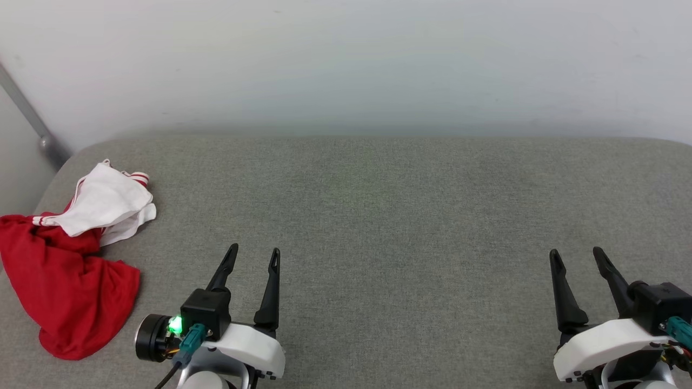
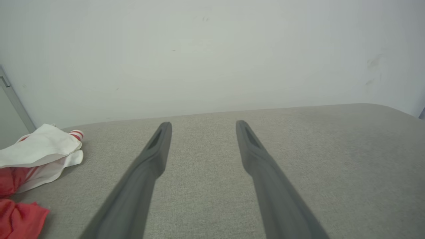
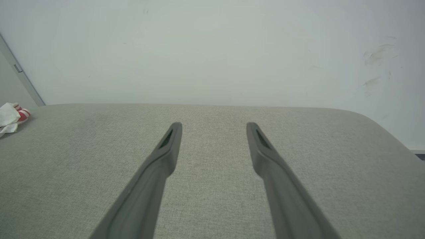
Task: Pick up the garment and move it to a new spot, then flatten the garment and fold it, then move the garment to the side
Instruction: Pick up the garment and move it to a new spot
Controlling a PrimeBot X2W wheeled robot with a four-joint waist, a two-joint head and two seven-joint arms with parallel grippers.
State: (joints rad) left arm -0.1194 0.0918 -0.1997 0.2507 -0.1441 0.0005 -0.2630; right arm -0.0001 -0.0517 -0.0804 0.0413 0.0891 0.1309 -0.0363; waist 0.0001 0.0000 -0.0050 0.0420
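I have both arms well above the grey cushion (image 1: 405, 216), and both are empty. The left gripper (image 1: 254, 248) has its two dark fingers spread wide with nothing between them, and the right gripper (image 1: 576, 251) stands released the same way over bare cloth. The shirt (image 1: 65, 281) lies in a crumpled heap well to the left of my left jaws, partly level with them and partly ahead, close to the cushion's left edge. From the right jaws it is far off across the whole seat, just a scrap of white and striped trim at the left margin of that wrist view. The red body is bunched on the side nearer me, and a white sleeve (image 1: 105, 202) with its striped cuff (image 1: 139, 177) is thrown over the far end. I judge it to be light, soft, limp jersey. There is nothing to break and it is unlikely to slip from a firm pinch, but it will sag, trail and probably come up several layers at once. I would take hold with the left jaws on a raised fold of the red body on the side facing them, not on the loose sleeve, which I expect would lift alone and leave the rest dragging. The cushion looks yielding, so the fingertips can likely press in under a fold. I cannot tell where the collar or hem sits in the heap, so the spreading grips must wait until it hangs open.
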